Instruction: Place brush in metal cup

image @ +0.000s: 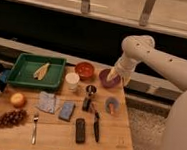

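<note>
Brush [96, 128] flat on table [55, 142]; jaws by purple bowl [106, 81].

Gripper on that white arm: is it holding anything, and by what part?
Nothing visible in it. The gripper hangs above the purple bowl, while the brush lies on the table, apart from it.

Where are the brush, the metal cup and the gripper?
brush [96, 128], camera view, middle of its shaft
metal cup [91, 90], camera view, its open top
gripper [113, 75], camera view, its tip, over the purple bowl [104, 81]

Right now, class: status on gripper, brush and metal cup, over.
Gripper hangs at purple bowl. Brush lies on table. Metal cup beyond it, dark object between.
</note>
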`<state>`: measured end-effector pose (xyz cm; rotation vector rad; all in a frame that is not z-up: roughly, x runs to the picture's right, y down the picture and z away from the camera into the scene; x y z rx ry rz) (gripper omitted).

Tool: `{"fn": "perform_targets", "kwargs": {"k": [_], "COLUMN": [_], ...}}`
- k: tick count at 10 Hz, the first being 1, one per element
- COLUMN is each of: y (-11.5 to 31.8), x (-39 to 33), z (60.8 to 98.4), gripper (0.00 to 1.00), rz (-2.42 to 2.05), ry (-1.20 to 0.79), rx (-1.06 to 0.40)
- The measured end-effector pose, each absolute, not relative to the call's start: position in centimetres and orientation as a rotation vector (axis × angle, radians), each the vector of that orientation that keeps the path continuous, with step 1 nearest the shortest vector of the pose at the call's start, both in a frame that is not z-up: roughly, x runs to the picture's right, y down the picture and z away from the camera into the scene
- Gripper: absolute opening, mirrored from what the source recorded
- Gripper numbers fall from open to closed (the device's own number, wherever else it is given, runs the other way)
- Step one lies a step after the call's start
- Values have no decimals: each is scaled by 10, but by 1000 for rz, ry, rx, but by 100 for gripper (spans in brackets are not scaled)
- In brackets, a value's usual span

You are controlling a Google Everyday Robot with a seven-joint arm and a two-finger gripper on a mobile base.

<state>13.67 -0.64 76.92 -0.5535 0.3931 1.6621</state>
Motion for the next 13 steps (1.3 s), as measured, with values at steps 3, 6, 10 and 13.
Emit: {"fn": "perform_targets", "kwargs": {"k": [3,6,10,13], "y": [-3,18,70,71], "x": [96,75,75,75], "z": [757,750,765,764], "gripper": [65,65,65,65], "rz": [1504,1453,1426,1422], "ry": [351,360,457,456], "rx": [-536,-540,-645,-649]}}
